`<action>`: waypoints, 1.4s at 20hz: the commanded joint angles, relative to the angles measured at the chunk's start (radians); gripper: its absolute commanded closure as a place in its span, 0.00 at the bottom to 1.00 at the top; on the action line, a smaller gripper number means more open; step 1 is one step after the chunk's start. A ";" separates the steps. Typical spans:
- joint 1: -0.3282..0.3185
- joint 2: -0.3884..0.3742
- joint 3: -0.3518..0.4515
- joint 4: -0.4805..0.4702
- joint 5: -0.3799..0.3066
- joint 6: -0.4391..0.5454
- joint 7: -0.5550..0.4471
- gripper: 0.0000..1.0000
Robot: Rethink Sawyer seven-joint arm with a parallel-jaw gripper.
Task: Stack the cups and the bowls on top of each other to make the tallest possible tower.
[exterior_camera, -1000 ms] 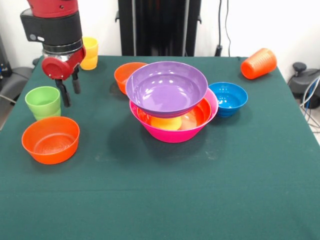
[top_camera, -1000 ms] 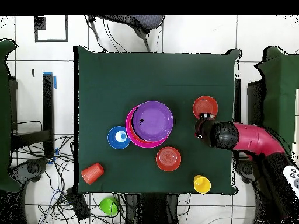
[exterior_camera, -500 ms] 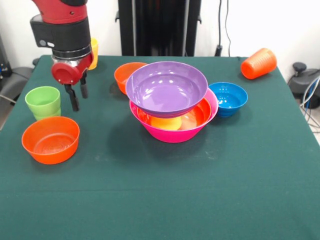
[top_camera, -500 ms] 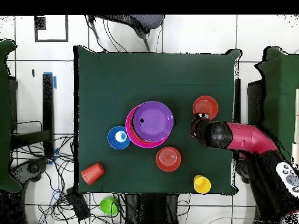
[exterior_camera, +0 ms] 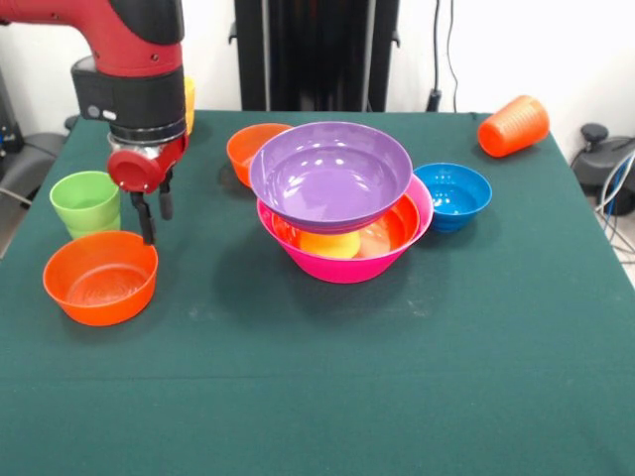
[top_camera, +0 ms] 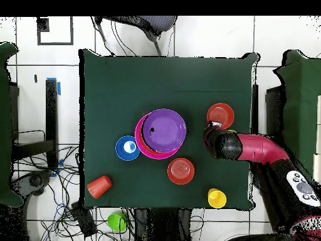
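Note:
The tower stands mid-table: the largest pink bowl [exterior_camera: 347,260] holds a large orange bowl [exterior_camera: 397,224], a yellow cup [exterior_camera: 327,245] and, tilted on top, the purple bowl [exterior_camera: 330,174]. My gripper [exterior_camera: 155,212] is open and empty. It hangs just above the far rim of a small orange bowl [exterior_camera: 99,278], right of the green cup [exterior_camera: 85,202]. Another small orange bowl [exterior_camera: 250,147] sits behind the tower, and the blue bowl [exterior_camera: 452,195] sits to its right. An orange cup [exterior_camera: 513,126] lies on its side at the far right. A yellow cup [exterior_camera: 189,104] is half hidden behind the arm.
In the overhead view the arm [top_camera: 251,147] reaches in from the right edge of the green table [top_camera: 125,81], covering the green cup. The purple bowl [top_camera: 164,130], the blue bowl [top_camera: 128,148] and the yellow cup [top_camera: 217,198] show there too.
My gripper has moved rightward and lower in the front view, from beside the green cup to the far rim of the small orange bowl. It stays open. Nothing else has moved.

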 commanded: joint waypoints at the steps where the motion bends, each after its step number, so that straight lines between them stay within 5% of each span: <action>1: 0.047 0.087 -0.076 -0.107 -0.083 -0.074 0.197 0.00; 13: 0.050 0.063 -0.072 -0.090 -0.059 -0.135 0.164 0.00; 20: 0.107 0.154 -0.176 -0.165 -0.049 -0.069 0.195 0.00; 28: 0.160 0.219 -0.273 -0.212 -0.075 -0.113 0.206 0.00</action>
